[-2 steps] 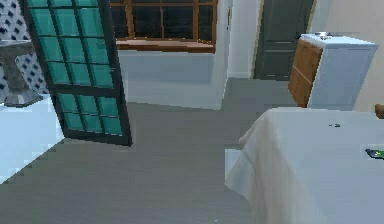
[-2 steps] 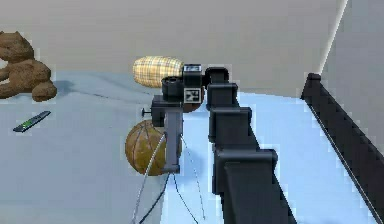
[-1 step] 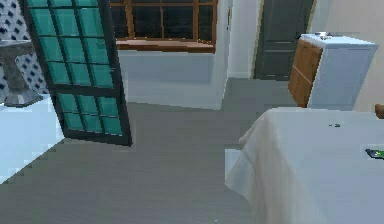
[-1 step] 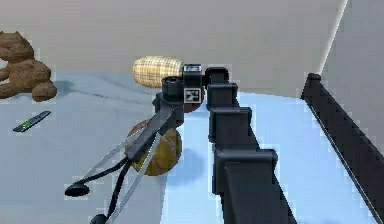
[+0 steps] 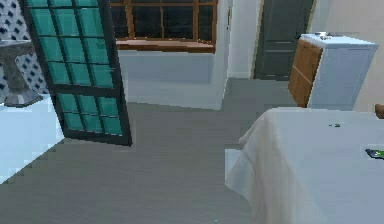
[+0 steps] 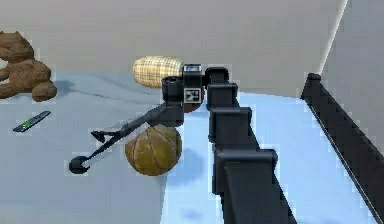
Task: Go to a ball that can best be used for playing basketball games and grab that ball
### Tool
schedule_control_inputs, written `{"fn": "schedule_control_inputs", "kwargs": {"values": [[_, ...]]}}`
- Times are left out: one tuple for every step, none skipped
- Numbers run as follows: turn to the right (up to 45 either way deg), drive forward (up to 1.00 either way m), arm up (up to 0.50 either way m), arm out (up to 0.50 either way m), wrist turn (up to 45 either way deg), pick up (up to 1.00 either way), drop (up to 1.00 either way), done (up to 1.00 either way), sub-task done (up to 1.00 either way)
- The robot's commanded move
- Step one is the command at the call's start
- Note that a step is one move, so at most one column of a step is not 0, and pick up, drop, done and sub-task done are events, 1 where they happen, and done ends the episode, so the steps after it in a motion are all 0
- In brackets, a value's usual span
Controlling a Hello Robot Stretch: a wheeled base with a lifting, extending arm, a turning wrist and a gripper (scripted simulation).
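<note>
At the bed [image 6: 60,195], our gripper [image 6: 88,150] hangs at the basketball [image 6: 153,150], seen against the bed just left of the arm [image 6: 235,140] (teddy bear [image 6: 25,65] nearby); approach done, we judge, grab unconfirmed, and the fingers' state we cannot tell

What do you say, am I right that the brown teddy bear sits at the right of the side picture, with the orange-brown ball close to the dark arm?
Not quite. The arm side view shows the teddy bear at its left, not its right. The rest stands: the orange-brown ball is close to the dark arm.
</note>
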Motion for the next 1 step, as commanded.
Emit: {"fn": "schedule_control_inputs", "kwargs": {"values": [[0.0, 0.0, 0.0, 0.0, 45.0, 0.0, 0.0, 0.0, 0.0]]}}
